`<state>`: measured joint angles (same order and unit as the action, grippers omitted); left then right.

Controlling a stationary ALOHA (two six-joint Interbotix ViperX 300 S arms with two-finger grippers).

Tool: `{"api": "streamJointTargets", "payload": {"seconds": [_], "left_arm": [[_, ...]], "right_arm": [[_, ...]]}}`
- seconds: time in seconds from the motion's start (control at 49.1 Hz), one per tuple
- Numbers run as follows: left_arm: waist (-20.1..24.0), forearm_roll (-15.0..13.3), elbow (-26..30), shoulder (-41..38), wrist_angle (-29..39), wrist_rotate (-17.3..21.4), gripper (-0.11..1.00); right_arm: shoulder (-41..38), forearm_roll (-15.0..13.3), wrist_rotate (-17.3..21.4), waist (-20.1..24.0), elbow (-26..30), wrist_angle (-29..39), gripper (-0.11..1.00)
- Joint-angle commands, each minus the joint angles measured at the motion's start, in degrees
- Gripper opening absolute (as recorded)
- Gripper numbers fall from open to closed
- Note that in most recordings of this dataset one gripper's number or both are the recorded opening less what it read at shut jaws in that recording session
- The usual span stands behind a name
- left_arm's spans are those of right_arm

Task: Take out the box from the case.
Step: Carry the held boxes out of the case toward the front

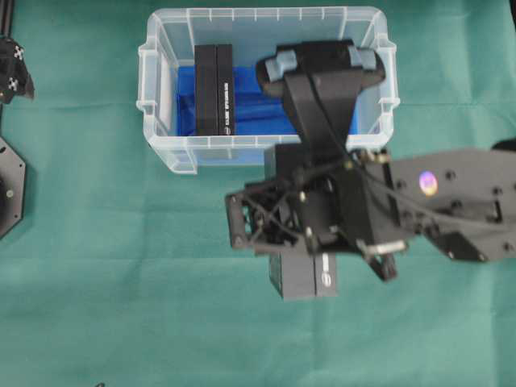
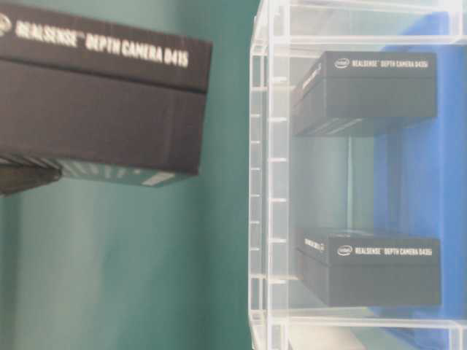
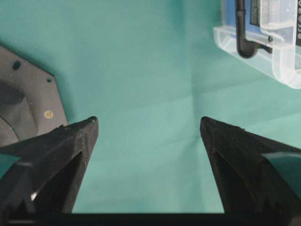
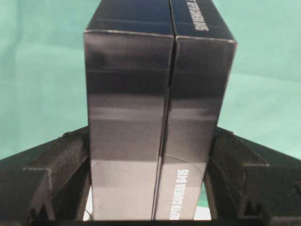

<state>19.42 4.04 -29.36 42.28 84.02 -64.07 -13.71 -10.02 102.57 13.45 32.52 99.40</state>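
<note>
The case (image 1: 266,14) is a clear plastic bin with a blue floor, at the top middle of the green cloth. One black box (image 1: 214,89) lies in its left half. From table level, two boxes (image 2: 372,91) (image 2: 372,266) show behind the case wall (image 2: 263,182). My right gripper (image 1: 310,266) (image 4: 150,133) is shut on another black box (image 1: 306,284) (image 2: 95,95) (image 4: 160,70), held outside the case, in front of its near wall and off the cloth. My left gripper (image 3: 148,122) is open, with nothing between its fingers, over bare cloth left of the case corner (image 3: 282,70).
Part of the right arm (image 1: 322,68) hangs over the case's right half and hides what lies below it. A black hexagonal plate (image 1: 8,185) (image 3: 23,103) sits at the left edge. Green cloth (image 1: 121,306) covers the table.
</note>
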Motion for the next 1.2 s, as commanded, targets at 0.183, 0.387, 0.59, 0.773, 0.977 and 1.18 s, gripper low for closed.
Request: {"api": "streamJointTargets", "payload": {"seconds": [0.183, 0.387, 0.59, 0.773, 0.977, 1.18], "left_arm": [[0.3, 0.1, 0.7, 0.0, -0.2, -0.2, 0.92], [0.2, 0.2, 0.7, 0.0, -0.2, -0.1, 0.92], [0.3, 0.2, 0.7, 0.0, -0.2, -0.2, 0.92], [0.3, 0.1, 0.7, 0.0, -0.2, -0.1, 0.92], [0.2, 0.2, 0.7, 0.0, -0.2, -0.1, 0.92], [0.2, 0.2, 0.7, 0.0, -0.2, -0.1, 0.92]], "right_arm": [[1.2, -0.4, 0.1, 0.2, 1.7, 0.1, 0.66], [0.6, -0.4, 0.2, 0.3, 1.6, 0.6, 0.66], [-0.9, 0.2, 0.2, 0.2, -0.3, 0.3, 0.66], [-1.1, 0.7, 0.4, 0.3, -5.8, -3.6, 0.66], [-1.1, 2.0, 0.9, -0.2, -14.1, -12.1, 0.66], [-1.1, 2.5, 3.0, -0.8, -22.9, -23.5, 0.66]]}}
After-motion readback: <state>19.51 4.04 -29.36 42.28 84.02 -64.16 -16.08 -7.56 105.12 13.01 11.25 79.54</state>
